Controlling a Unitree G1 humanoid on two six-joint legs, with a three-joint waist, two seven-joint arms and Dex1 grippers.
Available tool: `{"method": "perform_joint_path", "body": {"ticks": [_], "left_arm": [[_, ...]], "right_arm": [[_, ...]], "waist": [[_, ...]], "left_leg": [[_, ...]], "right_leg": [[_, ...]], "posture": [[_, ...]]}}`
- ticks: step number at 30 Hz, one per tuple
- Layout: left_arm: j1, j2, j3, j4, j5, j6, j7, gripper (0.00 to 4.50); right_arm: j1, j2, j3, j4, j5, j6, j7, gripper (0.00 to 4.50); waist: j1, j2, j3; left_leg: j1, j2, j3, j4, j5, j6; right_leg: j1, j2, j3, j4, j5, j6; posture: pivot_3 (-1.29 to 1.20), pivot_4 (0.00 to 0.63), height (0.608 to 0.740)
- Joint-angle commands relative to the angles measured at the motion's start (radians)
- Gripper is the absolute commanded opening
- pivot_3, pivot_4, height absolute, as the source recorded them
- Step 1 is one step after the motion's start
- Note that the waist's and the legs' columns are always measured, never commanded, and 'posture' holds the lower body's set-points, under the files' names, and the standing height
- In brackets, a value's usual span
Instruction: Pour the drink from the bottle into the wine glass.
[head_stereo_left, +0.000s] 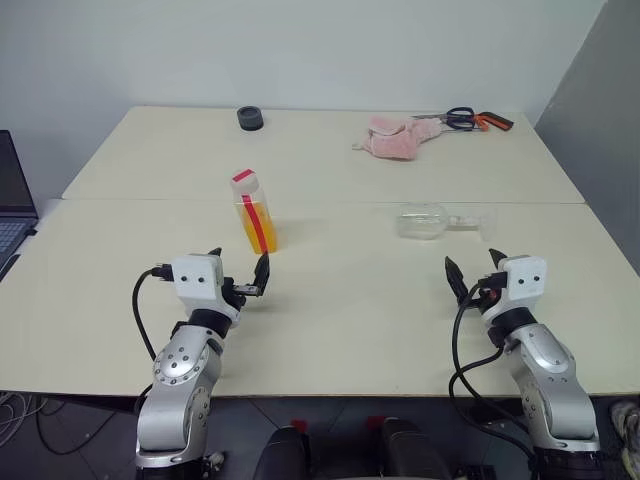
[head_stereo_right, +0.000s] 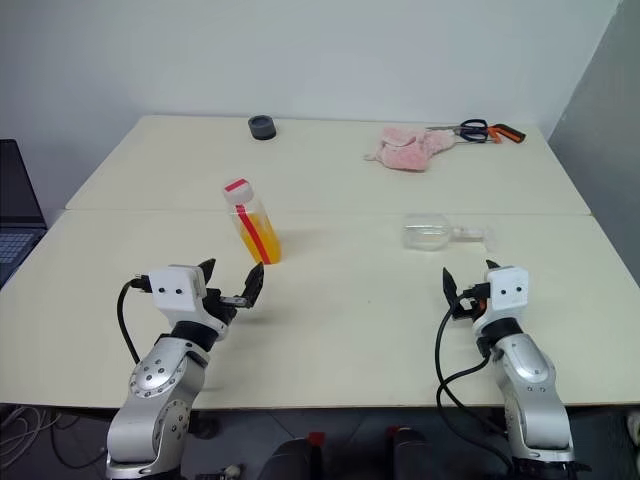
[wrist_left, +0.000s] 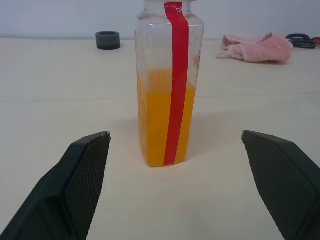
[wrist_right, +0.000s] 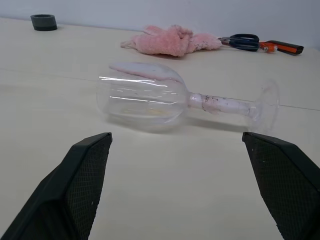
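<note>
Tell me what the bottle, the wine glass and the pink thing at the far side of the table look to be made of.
The bottle looks like clear, slightly cloudy plastic: squarish walls, a glossy red stripe, orange liquid showing through. The wine glass, lying on its side, is clear and shiny with sharp highlights; glass or hard plastic, hard to tell which. The pink thing looks like soft, fuzzy cloth, crumpled and matte.

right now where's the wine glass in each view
Left eye view: wine glass lying on its side, right of centre, beyond the right claw.
Right eye view: same spot, right of centre.
Left wrist view: not in it.
Right wrist view: centre, on its side.
Shared landmark: pink cloth, behind the glass.
</note>
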Motion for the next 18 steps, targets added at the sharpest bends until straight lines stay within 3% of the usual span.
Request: {"method": "perform_joint_path", "body": {"ticks": [1, 18], "left_arm": [[-0.003, 0.003, -0.001, -0.034, 0.012, -0.030, 0.003, 4.50], [0.004, 0.011, 0.017, -0.035, 0.052, -0.046, 0.022, 4.50]], "right_arm": [[-0.015, 0.002, -0.008, -0.014, 0.012, -0.023, 0.006, 4.46], [-0.007, -0.021, 0.036, -0.054, 0.020, -0.007, 0.083, 4.46]], "waist": [[0.000, 0.000, 0.000], [0.000, 0.000, 0.000]], "left_leg": [[0.000, 0.000, 0.000, 0.000, 0.000, 0.000], [0.000, 0.000, 0.000, 0.000, 0.000, 0.000]], "right_leg": [[0.000, 0.000, 0.000, 0.000, 0.000, 0.000], [0.000, 0.000, 0.000, 0.000, 0.000, 0.000]], "posture": [[0.00, 0.150, 0.740], [0.00, 0.150, 0.740]]}}
